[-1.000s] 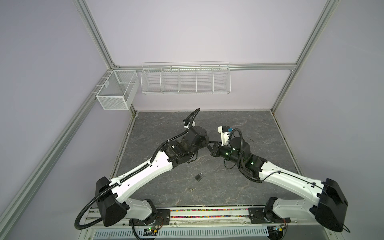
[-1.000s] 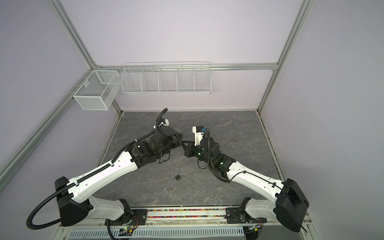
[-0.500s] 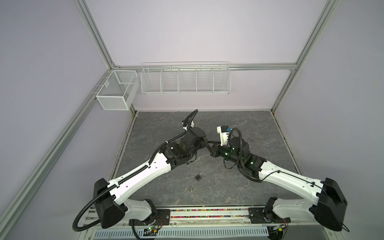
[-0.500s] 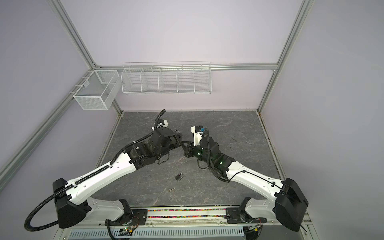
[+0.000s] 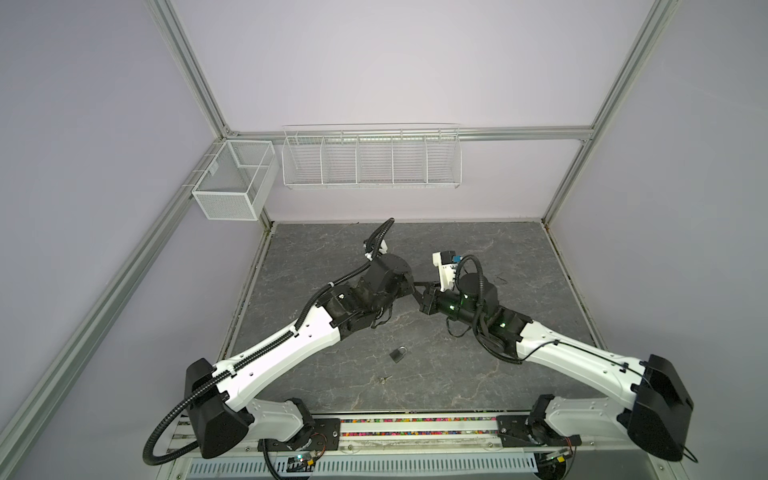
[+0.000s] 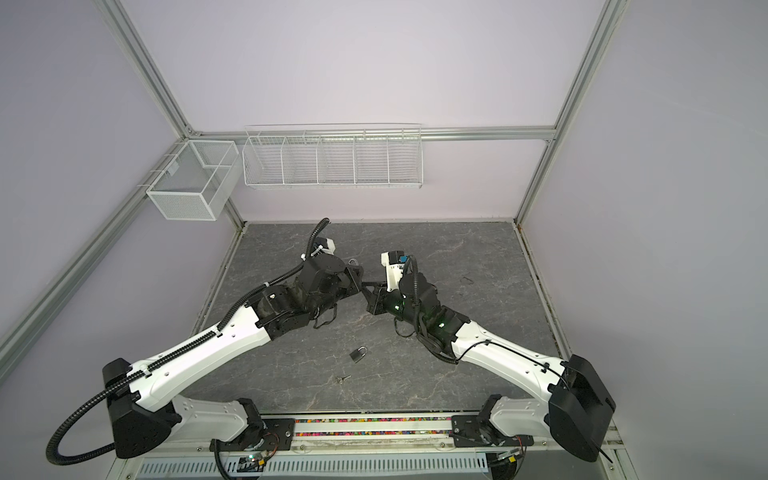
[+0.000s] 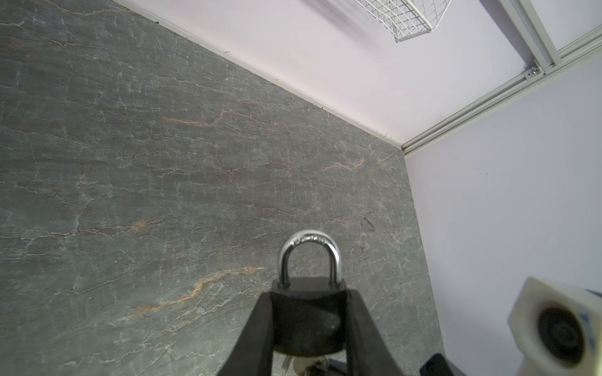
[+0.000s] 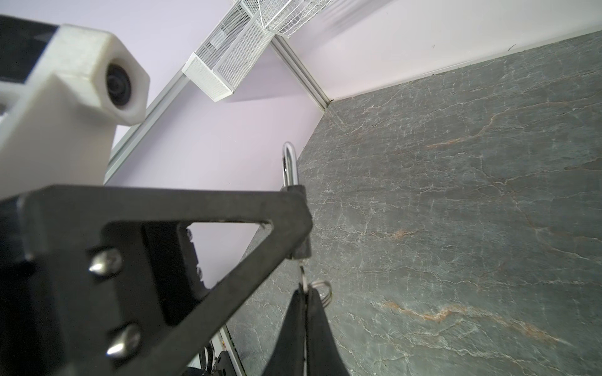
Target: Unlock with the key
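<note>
A black padlock [image 7: 308, 312] with a silver shackle [image 7: 309, 257] sits between the fingers of my left gripper [image 7: 308, 294], which is shut on its body. Both shackle legs sit in the body. My right gripper [image 8: 304, 294] is shut on a thin silver key [image 8: 303, 275] with a key ring [image 8: 322, 289]. The key's blade reaches up to the underside of the padlock [image 8: 301, 252]; how deep it goes I cannot tell. In both top views the left gripper [image 6: 355, 276] and the right gripper [image 6: 368, 286] meet tip to tip above mid-table.
A second small padlock [image 5: 398, 354] and a loose key [image 5: 384, 379] lie on the grey stone table [image 5: 478, 374] near the front. A white wire rack [image 5: 372, 158] hangs on the back wall and a mesh box [image 5: 232, 183] on the left wall.
The left arm has shifted slightly. Both grippers stay together with the padlock and the key between them.
</note>
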